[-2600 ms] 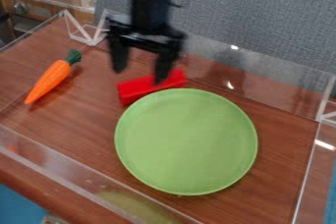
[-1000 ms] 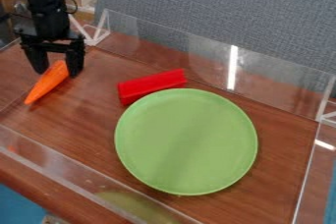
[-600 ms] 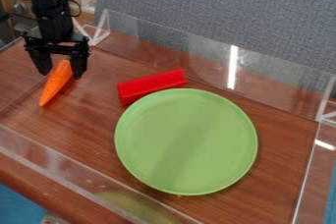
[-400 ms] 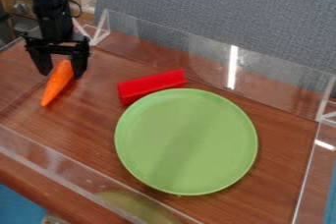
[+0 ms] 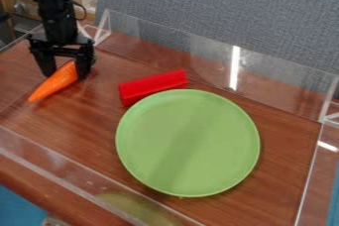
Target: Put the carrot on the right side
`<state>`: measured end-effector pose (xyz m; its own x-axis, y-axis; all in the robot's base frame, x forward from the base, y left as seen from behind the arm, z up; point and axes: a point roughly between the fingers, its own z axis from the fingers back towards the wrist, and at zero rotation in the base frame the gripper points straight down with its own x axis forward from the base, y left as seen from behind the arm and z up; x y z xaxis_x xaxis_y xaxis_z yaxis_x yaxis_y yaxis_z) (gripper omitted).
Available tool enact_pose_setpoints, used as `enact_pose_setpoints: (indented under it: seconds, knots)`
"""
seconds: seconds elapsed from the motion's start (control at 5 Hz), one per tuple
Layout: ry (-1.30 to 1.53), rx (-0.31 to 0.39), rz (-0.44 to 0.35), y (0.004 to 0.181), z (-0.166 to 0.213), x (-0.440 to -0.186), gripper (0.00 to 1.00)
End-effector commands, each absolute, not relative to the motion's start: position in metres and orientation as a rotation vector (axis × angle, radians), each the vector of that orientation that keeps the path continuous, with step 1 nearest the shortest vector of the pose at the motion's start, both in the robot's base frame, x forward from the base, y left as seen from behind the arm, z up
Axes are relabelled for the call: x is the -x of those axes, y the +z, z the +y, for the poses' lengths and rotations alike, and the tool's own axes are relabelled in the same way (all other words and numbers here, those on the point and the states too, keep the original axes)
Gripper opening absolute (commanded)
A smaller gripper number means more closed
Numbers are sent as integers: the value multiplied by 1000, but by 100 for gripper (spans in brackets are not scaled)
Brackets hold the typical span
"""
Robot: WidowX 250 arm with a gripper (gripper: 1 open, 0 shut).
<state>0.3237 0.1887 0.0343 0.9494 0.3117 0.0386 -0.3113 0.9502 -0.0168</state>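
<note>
Carrot (image 5: pixel 54 81) on L side of table (image 5: pixel 99 121), tapered end twd bottom-L of view, broad end up btwn the jaws (image 5: pixel 66 69). Jaws wide apart, one either side of that end, pointing down; can't tell if either touches it. Red block (image 5: pixel 154 87) lies to R of jaws, w/ bare wood btwn. Green plate (image 5: pixel 188 143) in front of it, nearer the camera. Clear low wall (image 5: pixel 199 59) runs along far edge; open wood btwn carrot & plate.

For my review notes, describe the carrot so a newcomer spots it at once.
Left of the big green plate and the red block, the carrot lies under the black gripper. It alone is orange and tapered, its tip pointing toward the near left.
</note>
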Motion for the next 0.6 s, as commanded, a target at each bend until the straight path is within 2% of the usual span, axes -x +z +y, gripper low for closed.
enact_pose_setpoints:
  seconds: [0.0,0.4]
  knots:
    - [326,-11,-105,55,190,-335,100]
    - [346,-22,-91,48,192,-338,100]
